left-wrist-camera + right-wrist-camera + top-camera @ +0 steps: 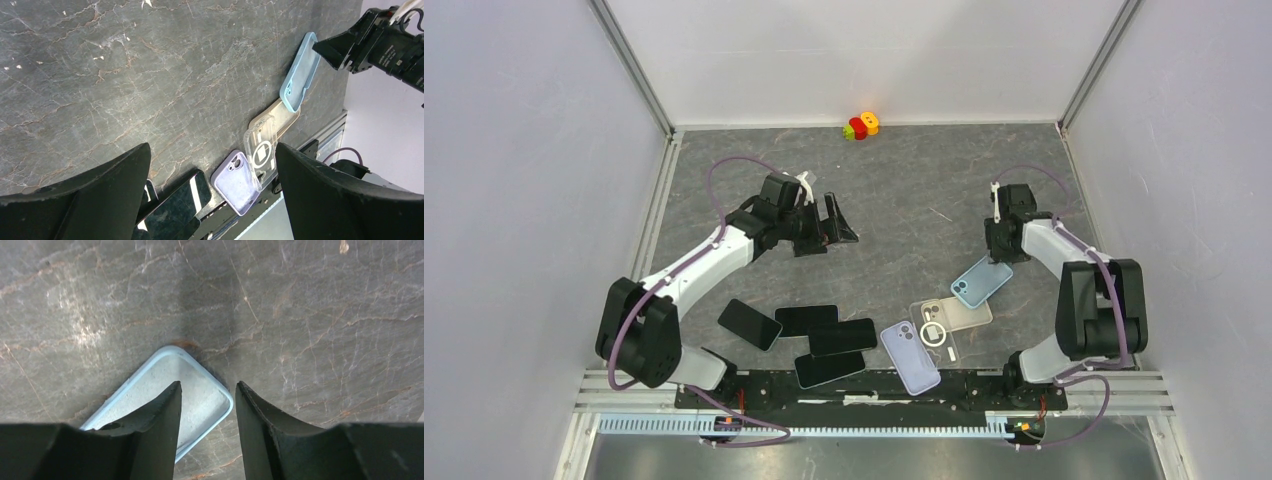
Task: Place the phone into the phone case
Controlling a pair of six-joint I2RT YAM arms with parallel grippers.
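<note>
Several black phones lie at the front left of the table, among them one at the far left [749, 323] and one nearest the rail [829, 368]. To their right lie a purple case [910, 356], a clear case [939, 330], a beige case [969, 316] and a light blue case [981, 281]. My left gripper [832, 233] is open and empty, mid-table, far from them. My right gripper [999, 247] is open just above the blue case's far end. In the right wrist view [208, 386] one finger is over the case's inside [200, 385] and the other beyond its edge.
A small red, green and orange toy [861, 125] sits at the back wall. The left wrist view shows the blue case [300, 75], clear case [260, 150], purple case [237, 182], a phone [175, 205] and the right arm [380, 45]. A metal rail [874, 385] runs along the front.
</note>
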